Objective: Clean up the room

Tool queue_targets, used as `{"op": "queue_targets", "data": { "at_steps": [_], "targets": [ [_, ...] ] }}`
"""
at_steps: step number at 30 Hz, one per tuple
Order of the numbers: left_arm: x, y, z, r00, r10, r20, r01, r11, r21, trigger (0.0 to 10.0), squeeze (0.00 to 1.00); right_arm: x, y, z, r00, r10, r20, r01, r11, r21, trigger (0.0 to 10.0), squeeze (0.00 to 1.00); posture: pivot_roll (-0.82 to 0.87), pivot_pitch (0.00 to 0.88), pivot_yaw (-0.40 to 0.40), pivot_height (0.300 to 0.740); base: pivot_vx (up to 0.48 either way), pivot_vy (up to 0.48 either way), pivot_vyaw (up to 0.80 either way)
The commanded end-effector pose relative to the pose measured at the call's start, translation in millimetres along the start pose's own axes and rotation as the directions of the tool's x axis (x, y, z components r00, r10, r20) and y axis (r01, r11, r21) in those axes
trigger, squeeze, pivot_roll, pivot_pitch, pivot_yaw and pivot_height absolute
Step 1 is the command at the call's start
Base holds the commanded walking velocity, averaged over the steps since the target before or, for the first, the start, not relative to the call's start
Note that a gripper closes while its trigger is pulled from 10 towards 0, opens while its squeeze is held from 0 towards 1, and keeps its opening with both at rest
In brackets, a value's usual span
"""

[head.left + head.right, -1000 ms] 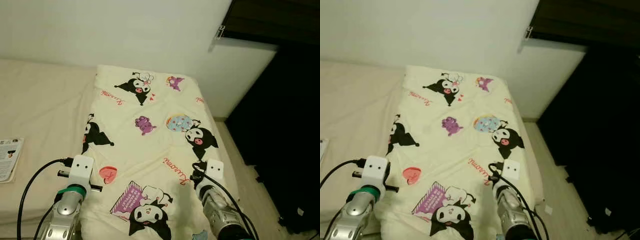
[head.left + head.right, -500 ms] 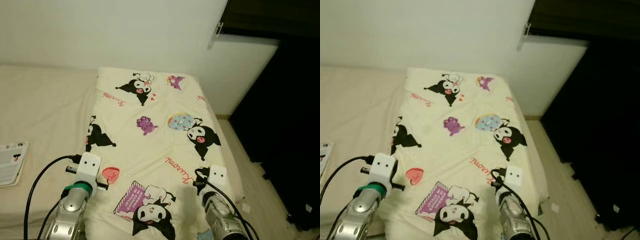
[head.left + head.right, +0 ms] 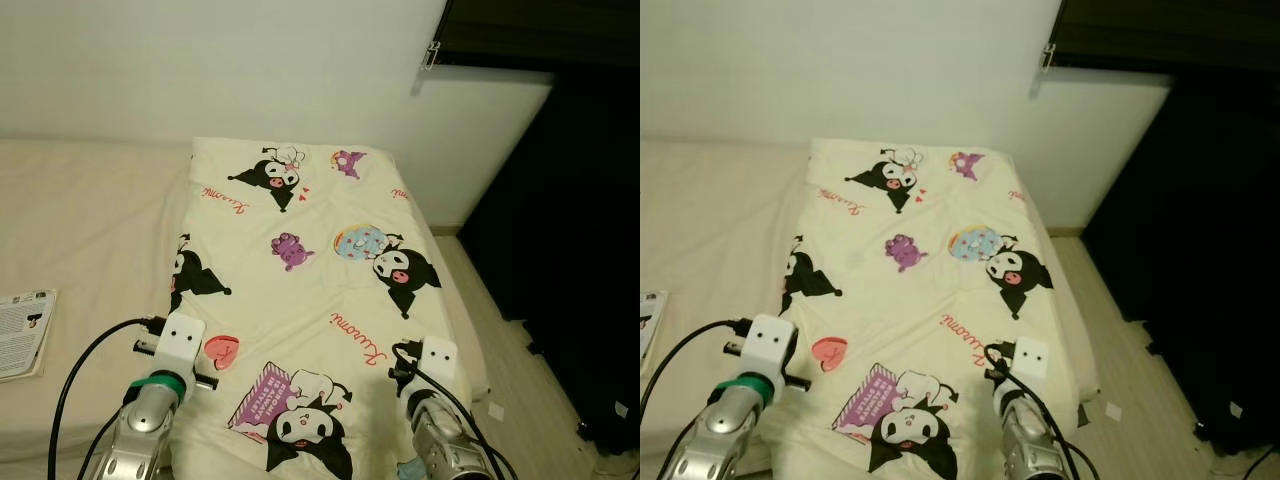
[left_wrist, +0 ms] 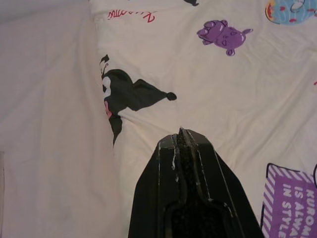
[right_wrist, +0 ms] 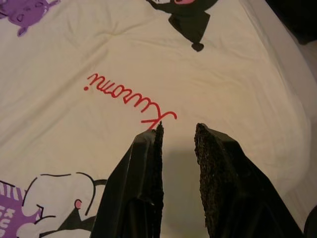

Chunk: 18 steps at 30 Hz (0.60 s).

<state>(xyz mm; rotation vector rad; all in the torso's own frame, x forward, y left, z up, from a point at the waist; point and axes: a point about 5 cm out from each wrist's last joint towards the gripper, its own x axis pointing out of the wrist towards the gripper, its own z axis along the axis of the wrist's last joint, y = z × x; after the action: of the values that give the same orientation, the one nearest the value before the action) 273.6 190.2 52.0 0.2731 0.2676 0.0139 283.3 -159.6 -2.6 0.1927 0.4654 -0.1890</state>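
A cream blanket printed with black cartoon characters, purple figures, a doughnut and red script lies spread flat along the right side of a bed, its far edge against the white wall and its right edge hanging just over the side of the mattress. The rest of the bed to the left is covered by a plain beige sheet. A booklet lies on that sheet near the left edge, well apart from the blanket.

The left gripper is held over the blanket's left border, near the black character printed there; its fingers are pressed together with nothing between them. The right gripper hovers over the blanket just below the red script, near its right edge; its fingers stand slightly apart with a narrow gap and hold nothing.

From the head camera both silver arms reach in from the bottom, the left one at the blanket's left side and the right one near the bottom right corner. To the right of the bed are a strip of pale floor and a dark curtain
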Motion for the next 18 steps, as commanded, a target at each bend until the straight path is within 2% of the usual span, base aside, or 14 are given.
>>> {"op": "queue_targets", "data": {
  "at_steps": [1, 12, 13, 15, 17, 18],
  "targets": [
    [0.2, -3.7, -1.4, 1.000, -0.011, -0.005, 0.011, 1.000, -0.020, 10.0, 0.00, -1.4, -4.9, -0.9, 1.000, -0.022, 0.009, 0.022, 1.000, 0.002, 10.0, 0.00, 0.18, 0.000, -0.061, 0.740, 0.000, 0.000, 0.00],
    [6.5, -7.5, 9.0, 1.000, -0.016, 0.010, 0.016, 1.000, -0.013, 10.0, 0.00, 2.9, -5.1, 9.8, 0.999, -0.024, 0.039, 0.024, 1.000, 0.010, 10.0, 0.00, 0.21, 0.000, -0.043, 0.740, 0.000, 0.000, 0.00],
    [8.2, -5.4, 21.5, 0.999, -0.021, 0.030, 0.021, 1.000, 0.006, 10.0, 0.00, 4.2, -7.4, 12.0, 0.999, -0.027, 0.044, 0.027, 1.000, 0.005, 10.0, 0.00, 0.24, 0.000, -0.007, 0.740, 0.000, 0.000, 0.00],
    [8.2, -5.4, 21.5, 0.999, -0.021, 0.030, 0.021, 1.000, 0.006, 10.0, 0.00, 4.2, -7.4, 12.0, 0.999, -0.027, 0.044, 0.027, 1.000, 0.005, 10.0, 0.00, 0.24, 0.000, -0.007, 0.740, 0.000, 0.000, 0.00],
    [11.6, 0.0, 39.6, 0.997, -0.047, 0.059, 0.044, 0.998, 0.044, 10.0, 0.00, 3.1, -13.8, 12.9, 0.997, -0.041, 0.060, 0.042, 0.999, -0.012, 10.0, 0.00, 0.27, 0.000, 0.048, 0.740, 0.000, 0.000, 0.00],
    [11.6, 0.0, 39.6, 0.997, -0.047, 0.059, 0.044, 0.998, 0.044, 10.0, 0.00, 3.1, -13.8, 12.9, 0.997, -0.041, 0.060, 0.042, 0.999, -0.012, 10.0, 0.00, 0.27, 0.000, 0.048, 0.740, 0.000, 0.000, 0.00]
  ]
}}
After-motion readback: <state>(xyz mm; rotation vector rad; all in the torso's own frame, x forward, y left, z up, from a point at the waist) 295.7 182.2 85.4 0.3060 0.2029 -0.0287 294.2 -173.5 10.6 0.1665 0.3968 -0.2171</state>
